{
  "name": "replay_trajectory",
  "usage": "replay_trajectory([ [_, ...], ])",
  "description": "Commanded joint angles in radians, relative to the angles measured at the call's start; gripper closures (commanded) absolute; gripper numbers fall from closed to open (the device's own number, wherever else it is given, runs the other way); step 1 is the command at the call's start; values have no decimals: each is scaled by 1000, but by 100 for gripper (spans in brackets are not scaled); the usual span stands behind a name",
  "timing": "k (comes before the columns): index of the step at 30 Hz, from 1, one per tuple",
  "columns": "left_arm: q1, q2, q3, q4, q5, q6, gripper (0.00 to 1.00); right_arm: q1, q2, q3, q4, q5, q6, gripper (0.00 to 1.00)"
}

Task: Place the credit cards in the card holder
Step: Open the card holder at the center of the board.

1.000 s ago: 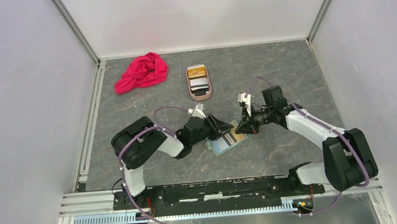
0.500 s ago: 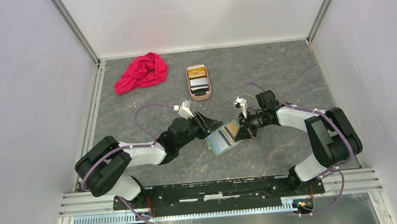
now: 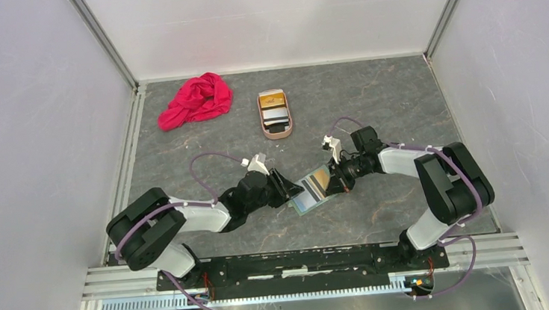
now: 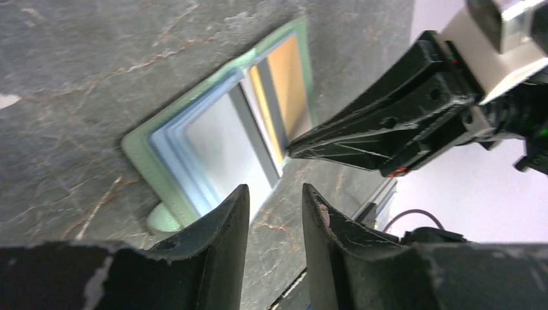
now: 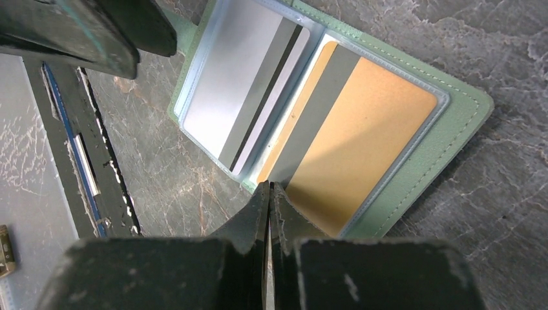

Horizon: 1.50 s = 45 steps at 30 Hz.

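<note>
Starting at the far left of the dark stone-patterned worktop (image 3: 183,170), seeing a red cloth (image 3: 195,100) lying bunched near the back wall, well apart from everything else. Moving rightward, finding a pinkish oval tray (image 3: 277,135) sitting alone behind the arms and holding stacked cards (image 3: 274,111), gold at the far end, grey and dark ones nearer. Next, coming in low from the left side, placing the left hand (image 3: 297,190) just beside the left edge of the card holder (image 3: 311,197), fingers partly spread and pinching nothing, with the holder's edge and bare worktop showing through the gap in the left wrist view; not managing to tell whether the fingers are touching the holder. Then, between the two hands, finding the holder lying open and flat on the worktop, light blue inside facing up and a sage-green border running around it. Inside the left half, seeing a grey card (image 5: 226,97) with a dark stripe sitting in the pocket, a white edge peeking out beside it; inside the right half, seeing an orange card (image 5: 368,142) with a grey stripe sitting in its own pocket. Finally, arriving from the right side, pointing the right hand (image 3: 332,182) at the holder with fingers pressed together into a narrow closed tip, gripping nothing visible, the tip lying at the striped end of the orange card, close to the middle fold; not managing to tell whether resting on it or hovering just above.
</note>
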Motion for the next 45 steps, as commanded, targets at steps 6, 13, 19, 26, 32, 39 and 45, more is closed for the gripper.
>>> replay_trajectory([
  [6,-11,27,42,-90,-50,33,58,7,36,13,19,70,8,97],
  [13,-11,81,50,-42,-27,20,58,6,37,16,12,66,8,97],
  [19,-11,86,52,-45,-34,15,58,6,40,18,10,64,7,97],
  [26,-11,96,54,-53,-29,15,57,7,40,18,9,64,5,97],
  [32,-11,146,62,32,-2,-12,57,7,40,18,8,62,5,97],
  [39,-6,167,70,107,9,-30,57,7,41,19,5,60,2,97],
  [45,6,227,50,232,63,-86,57,8,35,21,1,49,-4,97],
])
